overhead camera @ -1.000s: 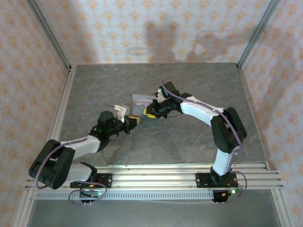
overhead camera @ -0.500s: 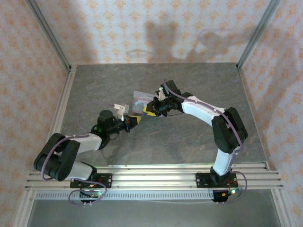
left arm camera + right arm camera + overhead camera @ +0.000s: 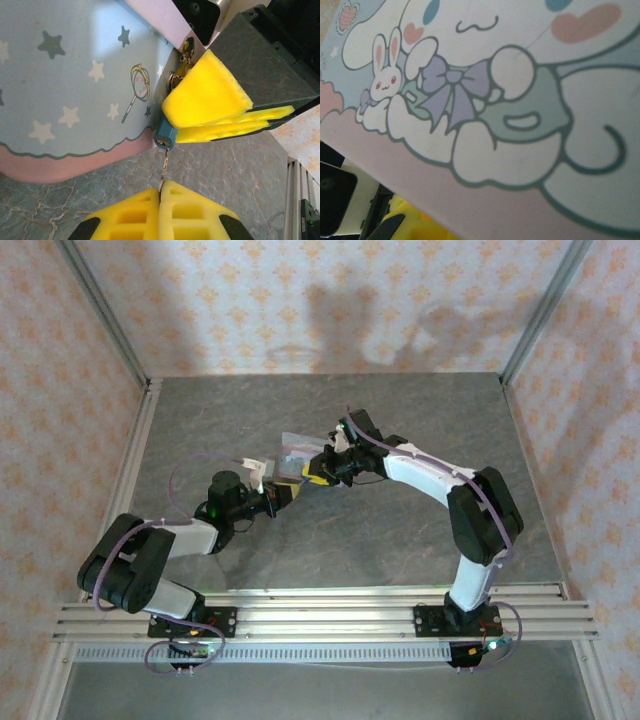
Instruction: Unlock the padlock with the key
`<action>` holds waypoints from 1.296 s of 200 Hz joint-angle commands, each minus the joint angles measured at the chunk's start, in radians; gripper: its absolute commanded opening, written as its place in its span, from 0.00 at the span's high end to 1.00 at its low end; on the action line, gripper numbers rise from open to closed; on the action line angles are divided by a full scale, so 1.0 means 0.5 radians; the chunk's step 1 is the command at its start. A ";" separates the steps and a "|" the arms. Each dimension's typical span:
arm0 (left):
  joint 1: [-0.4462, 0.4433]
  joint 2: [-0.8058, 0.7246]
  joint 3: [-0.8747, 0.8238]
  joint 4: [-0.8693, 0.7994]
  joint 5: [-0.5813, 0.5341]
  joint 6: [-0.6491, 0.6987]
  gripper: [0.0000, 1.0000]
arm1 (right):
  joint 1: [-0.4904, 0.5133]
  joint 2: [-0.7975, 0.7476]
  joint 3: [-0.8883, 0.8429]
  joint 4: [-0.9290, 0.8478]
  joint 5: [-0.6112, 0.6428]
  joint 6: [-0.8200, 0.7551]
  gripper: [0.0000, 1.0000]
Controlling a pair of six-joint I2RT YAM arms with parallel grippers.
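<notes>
While the left pincer [image 3: 160, 192] pinches the key [image 3: 163, 167], its elbow [image 3: 125, 565] shifted.

Grey marbled table [image 3: 400, 410] enclosed by peach floral-patterned walls [image 3: 300, 300].

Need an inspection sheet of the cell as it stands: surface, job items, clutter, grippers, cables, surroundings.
surface: grey veined table top.
job's things: tiny blue padlock at the edge of the pale-blue cartoon tin; key reaches the padlock's lower end.
clutter: nothing seen.
grippers: left gripper shut on the key; right gripper clamped on the padlock.
cables: purple cables loop along both arms.
surroundings: patterned walls; aluminium rails at the near edge.
</notes>
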 commanded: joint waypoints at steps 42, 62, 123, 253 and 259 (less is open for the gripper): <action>0.014 0.013 0.062 0.126 -0.034 -0.012 1.00 | -0.007 -0.110 -0.016 0.153 -0.085 0.009 1.00; 0.014 0.007 0.059 0.130 -0.051 0.002 1.00 | -0.007 -0.106 -0.019 0.158 -0.109 0.017 1.00; 0.014 -0.019 0.053 0.109 -0.153 0.027 1.00 | -0.006 -0.101 -0.012 0.112 -0.139 -0.013 1.00; -0.109 -0.005 0.104 0.059 -0.244 0.149 1.00 | -0.007 -0.075 -0.010 0.144 -0.179 0.114 1.00; -0.113 0.000 0.105 0.061 -0.252 0.154 1.00 | -0.007 -0.071 -0.007 0.136 -0.179 0.117 1.00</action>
